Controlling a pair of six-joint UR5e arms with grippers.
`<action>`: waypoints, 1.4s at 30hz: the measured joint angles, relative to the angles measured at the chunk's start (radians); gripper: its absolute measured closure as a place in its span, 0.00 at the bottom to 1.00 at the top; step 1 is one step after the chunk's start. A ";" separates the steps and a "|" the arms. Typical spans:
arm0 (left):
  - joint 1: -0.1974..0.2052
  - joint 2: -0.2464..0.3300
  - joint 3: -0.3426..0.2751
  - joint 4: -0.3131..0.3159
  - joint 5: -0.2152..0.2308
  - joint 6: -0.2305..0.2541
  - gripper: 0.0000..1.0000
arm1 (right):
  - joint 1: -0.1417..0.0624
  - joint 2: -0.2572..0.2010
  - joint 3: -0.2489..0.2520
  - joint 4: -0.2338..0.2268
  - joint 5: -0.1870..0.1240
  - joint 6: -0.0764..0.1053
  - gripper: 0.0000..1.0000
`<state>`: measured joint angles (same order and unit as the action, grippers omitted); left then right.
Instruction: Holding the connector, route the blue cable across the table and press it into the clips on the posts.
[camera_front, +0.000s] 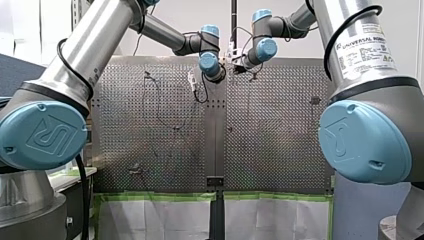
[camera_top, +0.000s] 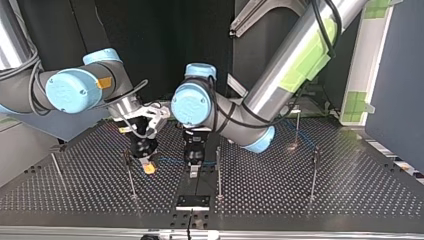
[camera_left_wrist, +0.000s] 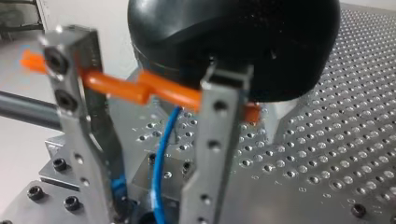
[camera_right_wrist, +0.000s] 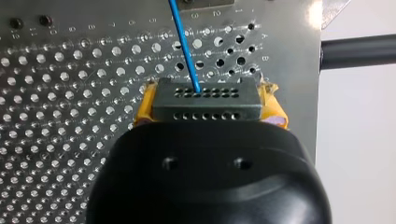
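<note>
My right gripper (camera_right_wrist: 210, 106): yellow pads (camera_right_wrist: 144, 109) pinch the connector (camera_right_wrist: 205, 95) by its ends. The blue cable (camera_right_wrist: 186, 46) runs ahead from it over the table (camera_right_wrist: 70, 116).

My left gripper (camera_top: 194, 164) sits just beside it. Its metal fingers (camera_left_wrist: 212, 140) are spread and the cable hangs loose between them. The tips run out of the wrist view, so probably no contact lower down, not certain.

Risks:
- With those jaws apart the cable can slide out sideways once either arm moves, and nothing then guides it to a clip.
- A hard pull could twist the connector in the pads or strain the cable at its root.
- Thin posts (camera_top: 218, 170) stand close to both grippers. Slack could loop round one, or a finger could knock it.
- Farther off the cable passes a far post (camera_top: 298, 122). If it is seated there, dragging may tug it free.
</note>
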<state>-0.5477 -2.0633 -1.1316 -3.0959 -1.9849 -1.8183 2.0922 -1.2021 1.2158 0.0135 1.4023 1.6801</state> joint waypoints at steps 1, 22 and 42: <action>-0.002 0.000 0.000 0.000 -0.010 0.003 0.41 | 0.000 0.000 0.000 0.000 0.000 0.000 1.00; -0.061 0.002 -0.001 -0.039 -0.138 0.022 1.00 | 0.007 0.000 0.002 0.002 0.001 0.000 1.00; -0.096 0.068 -0.153 0.061 -0.256 -0.028 1.00 | 0.010 0.002 0.124 -0.005 0.030 -0.006 1.00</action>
<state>-0.6435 -1.9949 -1.2841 -3.0345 -2.2412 -1.8458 2.1023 -1.2002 1.3398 0.0087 1.4322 1.6743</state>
